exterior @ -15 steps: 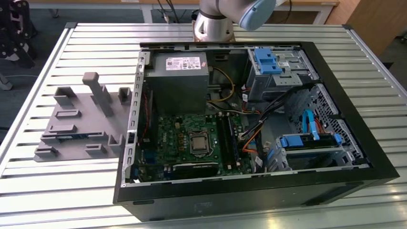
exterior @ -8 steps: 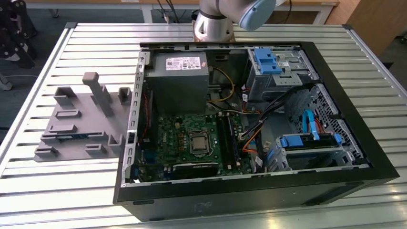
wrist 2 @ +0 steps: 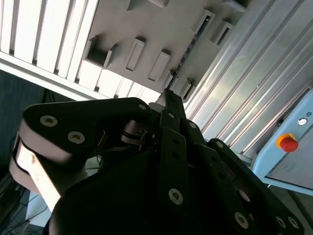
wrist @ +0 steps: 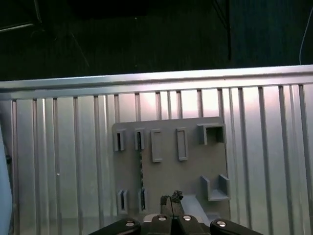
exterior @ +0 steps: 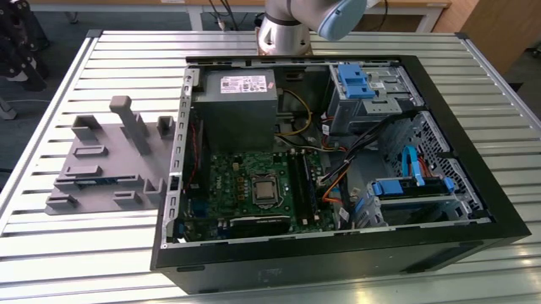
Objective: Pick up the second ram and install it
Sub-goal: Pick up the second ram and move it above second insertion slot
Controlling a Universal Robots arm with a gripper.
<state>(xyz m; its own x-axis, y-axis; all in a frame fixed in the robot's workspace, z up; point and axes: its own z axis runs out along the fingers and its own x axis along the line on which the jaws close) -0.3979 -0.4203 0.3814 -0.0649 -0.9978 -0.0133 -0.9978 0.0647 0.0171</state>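
Claw (wrist: 171,199) closed and empty, we are hovering near the second ram (wrist: 141,169), perhaps risking ramming it if descending unopened.

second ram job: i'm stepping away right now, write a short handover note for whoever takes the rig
Gripper: shut, nothing between its fingertips, hanging above the grey fixture and apart from it.
Second ram: stands on edge in a fixture slot, untouched.
Memory slots: on the motherboard in the open PC case, to the exterior view's right of the fixture. Whether a first ram sits in them cannot be told.
Done: nothing on this ram yet.
Left: the pick-up and the install.
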